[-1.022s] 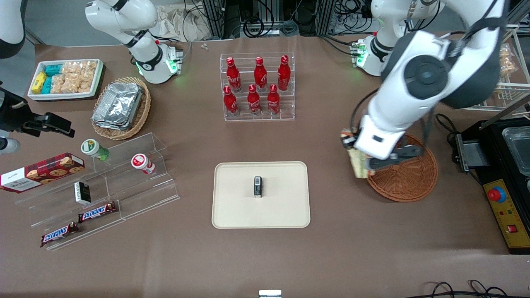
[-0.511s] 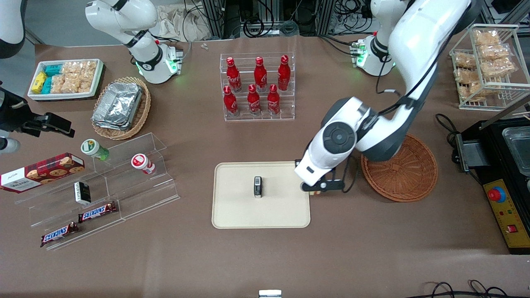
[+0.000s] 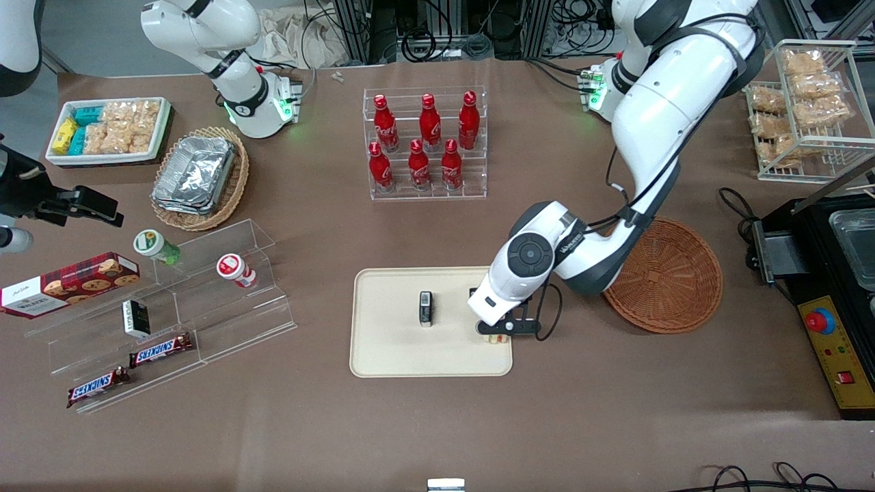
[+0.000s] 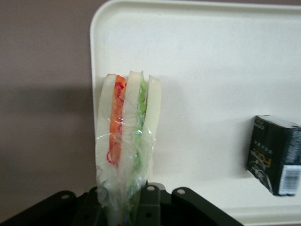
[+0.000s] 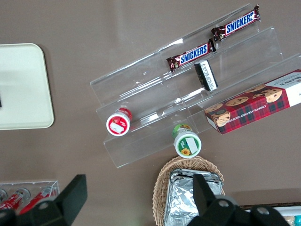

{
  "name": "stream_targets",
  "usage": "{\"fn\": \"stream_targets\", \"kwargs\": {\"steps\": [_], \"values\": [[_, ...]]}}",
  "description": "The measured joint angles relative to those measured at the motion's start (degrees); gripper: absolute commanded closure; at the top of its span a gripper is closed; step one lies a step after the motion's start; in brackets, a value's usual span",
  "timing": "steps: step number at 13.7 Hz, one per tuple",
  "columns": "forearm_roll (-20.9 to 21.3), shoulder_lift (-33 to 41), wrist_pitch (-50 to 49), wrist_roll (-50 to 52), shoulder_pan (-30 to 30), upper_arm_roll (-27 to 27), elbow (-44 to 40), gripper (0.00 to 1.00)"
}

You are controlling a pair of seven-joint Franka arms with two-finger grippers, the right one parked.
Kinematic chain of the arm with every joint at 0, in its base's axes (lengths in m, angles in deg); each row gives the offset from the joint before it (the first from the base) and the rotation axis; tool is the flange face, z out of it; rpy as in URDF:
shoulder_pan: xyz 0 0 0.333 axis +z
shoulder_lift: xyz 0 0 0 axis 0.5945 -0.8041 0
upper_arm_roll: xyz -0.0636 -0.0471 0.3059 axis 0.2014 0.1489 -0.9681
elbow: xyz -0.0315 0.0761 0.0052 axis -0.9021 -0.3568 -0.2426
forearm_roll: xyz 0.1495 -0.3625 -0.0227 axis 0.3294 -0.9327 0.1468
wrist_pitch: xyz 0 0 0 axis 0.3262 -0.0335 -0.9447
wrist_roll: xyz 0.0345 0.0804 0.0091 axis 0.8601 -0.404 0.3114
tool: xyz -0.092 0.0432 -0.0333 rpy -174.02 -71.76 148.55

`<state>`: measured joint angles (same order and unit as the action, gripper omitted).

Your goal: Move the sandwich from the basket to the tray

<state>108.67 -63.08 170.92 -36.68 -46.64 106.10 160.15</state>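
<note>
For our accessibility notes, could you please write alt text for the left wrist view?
The end effector holds a clear-wrapped sandwich upright over the edge of a cream tray. A small black box stands on the tray, apart from the sandwich, and brown table shows beside the tray.

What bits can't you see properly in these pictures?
- Front view: the sandwich is almost all hidden under the gripper and arm.
- Left wrist view: the sandwich's held end is hidden by the gripper; whether it touches the tray is unclear.
- Black box: cut off by the picture's edge.
</note>
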Motion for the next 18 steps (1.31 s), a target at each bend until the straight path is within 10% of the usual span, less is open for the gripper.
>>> {"fn": "stream_targets", "kwargs": {"steps": [2, 3, 11, 18], "values": [[0.27, -1.15, 0.44, 0.23, -1.05, -0.63, -0.52, 0.51], [0.34, -1.34, 0.46, 0.28, -1.21, -0.72, -0.70, 0.01], [1.96, -0.19, 0.72, 3.72, -1.26, -0.70, -3.67, 0.00], [-2.08, 17.60, -17.67, 5.48, 2.49, -1.27, -5.81, 0.00]]}}
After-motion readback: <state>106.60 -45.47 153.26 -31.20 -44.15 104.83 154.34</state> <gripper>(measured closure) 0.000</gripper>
